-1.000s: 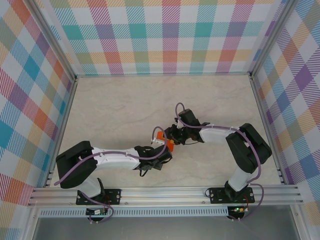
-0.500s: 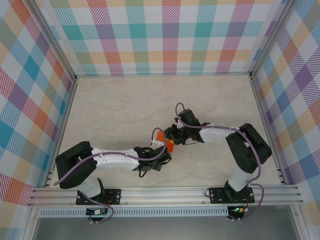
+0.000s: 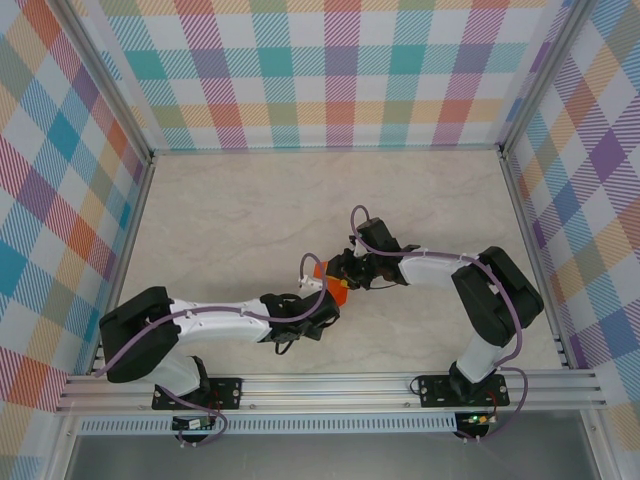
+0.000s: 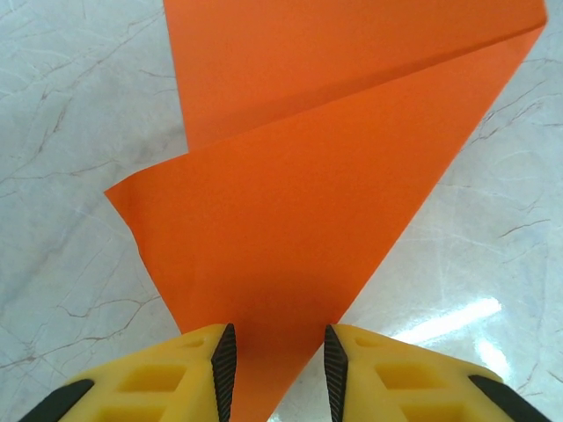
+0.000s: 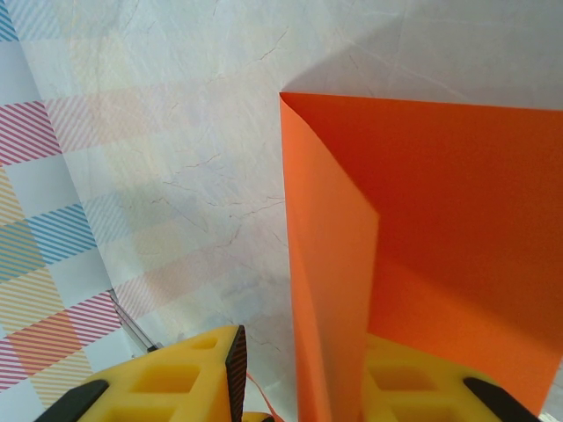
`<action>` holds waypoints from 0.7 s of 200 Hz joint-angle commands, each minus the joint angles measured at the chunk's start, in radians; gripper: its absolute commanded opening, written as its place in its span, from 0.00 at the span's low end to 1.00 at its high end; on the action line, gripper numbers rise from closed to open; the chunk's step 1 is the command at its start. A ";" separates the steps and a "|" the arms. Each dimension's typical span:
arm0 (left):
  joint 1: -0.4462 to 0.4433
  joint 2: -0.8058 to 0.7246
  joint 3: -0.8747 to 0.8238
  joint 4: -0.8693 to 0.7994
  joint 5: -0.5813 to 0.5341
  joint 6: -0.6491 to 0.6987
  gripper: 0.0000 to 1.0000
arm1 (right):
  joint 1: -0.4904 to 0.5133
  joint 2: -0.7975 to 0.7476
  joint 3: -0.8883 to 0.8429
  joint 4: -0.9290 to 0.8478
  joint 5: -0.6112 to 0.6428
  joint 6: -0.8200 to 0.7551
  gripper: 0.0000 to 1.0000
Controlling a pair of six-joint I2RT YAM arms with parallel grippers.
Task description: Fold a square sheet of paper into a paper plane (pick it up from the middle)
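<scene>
The paper (image 4: 308, 202) is lying mid-bench (image 3: 220, 220), between the two arms, and is showing as a small orange patch (image 3: 331, 285) from above. It is carrying one slanted fold, a triangular flap lying over the sheet, with another edge turning up in the right wrist view (image 5: 457, 229). So the work is looking early. No pointed dart is forming yet, and the nose, centre crease and wings are probably waiting. The left claw (image 4: 274, 365) is standing part-released, its fingers straddling the flap's tip rather than pinching it. The right claw (image 5: 303, 378) is likewise parted around the raised edge, with bench showing beside one finger.
</scene>
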State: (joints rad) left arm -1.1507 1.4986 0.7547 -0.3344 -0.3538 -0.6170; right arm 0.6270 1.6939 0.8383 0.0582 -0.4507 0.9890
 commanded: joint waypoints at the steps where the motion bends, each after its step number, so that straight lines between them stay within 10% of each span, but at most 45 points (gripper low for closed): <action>1: -0.017 0.028 -0.011 -0.005 -0.020 -0.015 0.34 | -0.005 -0.002 0.016 -0.019 -0.007 0.012 0.31; 140: -0.020 -0.004 -0.034 0.039 0.012 0.022 0.48 | -0.006 -0.001 0.025 -0.014 -0.017 0.022 0.29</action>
State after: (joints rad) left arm -1.1519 1.4815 0.7231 -0.3046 -0.3489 -0.6094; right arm 0.6270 1.6939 0.8383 0.0582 -0.4507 1.0058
